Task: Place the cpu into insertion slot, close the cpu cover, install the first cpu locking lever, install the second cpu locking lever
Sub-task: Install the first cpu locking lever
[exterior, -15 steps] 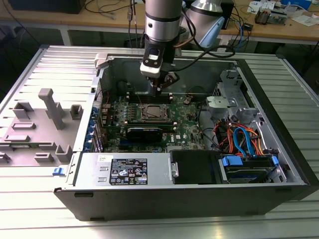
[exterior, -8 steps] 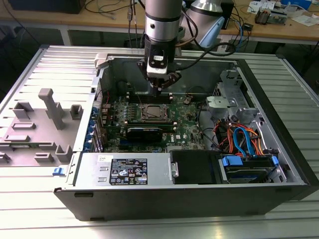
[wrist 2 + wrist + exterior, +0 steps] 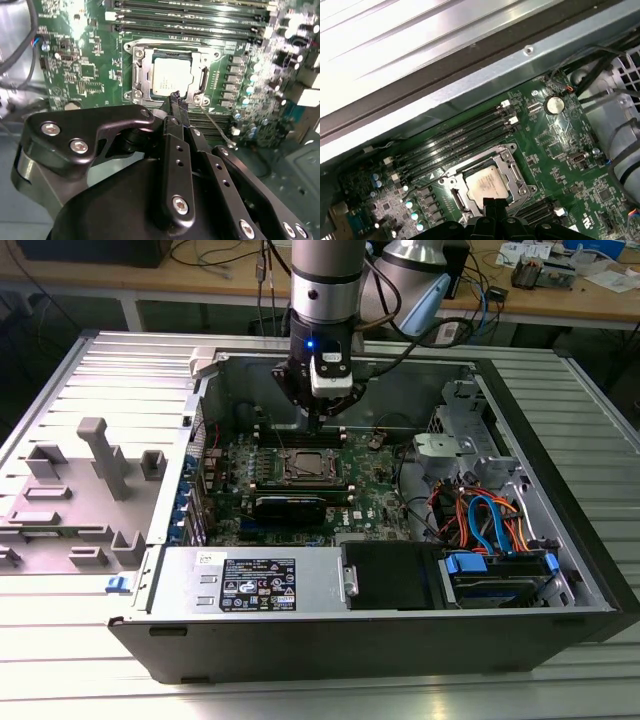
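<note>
1. Over the motherboard [image 3: 375, 490], inside the open computer case [image 3: 560, 570] lying flat on the ridged desk [image 3: 60, 670], the arm [image 3: 325, 290] hangs nose-down, with its jaws close above the insertion slot [image 3: 289, 467].
2. Task's thing: the cpu [image 3: 171, 75] sits flat in the slot, silver top up and square to the rim. Judged seated.
3. The cpu cover [image 3: 142, 76] lies flat around the chip, its cut-out framing the metal top. Judged closed. A lowered frame is what the levers need in order to clamp it.
4. Jaws: together, tips meeting in a narrow point, with nothing visible between them. In the second wrist view the tips sit at one edge of the slot, just beside a corner. My reading is that closed tips suit pushing or hooking a thin wire better than pinching it.
5. A locking lever [image 3: 216, 125], a thin wire, runs out from that corner across the board, angled away from the slot. It looks unlatched. Cannot tell whether it is the first or the second.
6. The memory slots [image 3: 455, 137] run alongside the slot, apart from the jaws.
</note>
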Tool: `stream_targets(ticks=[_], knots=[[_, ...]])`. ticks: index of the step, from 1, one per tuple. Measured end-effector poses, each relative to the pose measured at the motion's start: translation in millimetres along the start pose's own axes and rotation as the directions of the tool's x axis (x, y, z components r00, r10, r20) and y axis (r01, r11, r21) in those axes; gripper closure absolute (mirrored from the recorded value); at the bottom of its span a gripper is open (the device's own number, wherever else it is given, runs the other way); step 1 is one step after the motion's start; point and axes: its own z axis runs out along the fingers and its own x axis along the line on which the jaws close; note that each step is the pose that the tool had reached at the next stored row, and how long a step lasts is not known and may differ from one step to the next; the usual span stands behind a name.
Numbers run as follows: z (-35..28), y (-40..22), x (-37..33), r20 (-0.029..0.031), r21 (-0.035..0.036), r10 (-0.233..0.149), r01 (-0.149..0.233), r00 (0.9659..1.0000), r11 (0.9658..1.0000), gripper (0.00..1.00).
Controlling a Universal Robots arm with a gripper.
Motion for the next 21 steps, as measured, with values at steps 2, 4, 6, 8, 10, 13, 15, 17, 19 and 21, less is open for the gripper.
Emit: stream_targets(ticks=[2,4,6,8,10,13,15,17,19,21], knots=[[0.0,0.0,0.0,0.0003,-0.0001,-0.030,0.030,0.9995,0.9995,0.89],[0.0,0.0,0.0,0.0003,-0.0002,-0.033,0.033,0.9995,0.9995,0.89],[0.0,0.0,0.0,0.0003,-0.0001,-0.033,0.033,0.9995,0.9995,0.89],[0.0,0.0,0.0,0.0002,-0.0001,-0.033,0.033,0.9995,0.9995,0.89],[0.0,0.0,0.0,0.0003,-0.0001,-0.033,0.033,0.9995,0.9995,0.89],[0.0,0.0,0.0,0.0006,-0.0004,-0.072,0.072,0.9974,0.9974,0.89],[0.0,0.0,0.0,0.0008,-0.0005,-0.092,0.092,0.9957,0.9957,0.89],[0.0,0.0,0.0,0.0010,-0.0006,-0.116,0.116,0.9933,0.9933,0.89],[0.0,0.0,0.1,0.0012,-0.0008,-0.140,0.140,0.9901,0.9901,0.89],[0.0,0.0,0.1,0.0014,-0.0009,-0.165,0.165,0.9863,0.9863,0.89]])
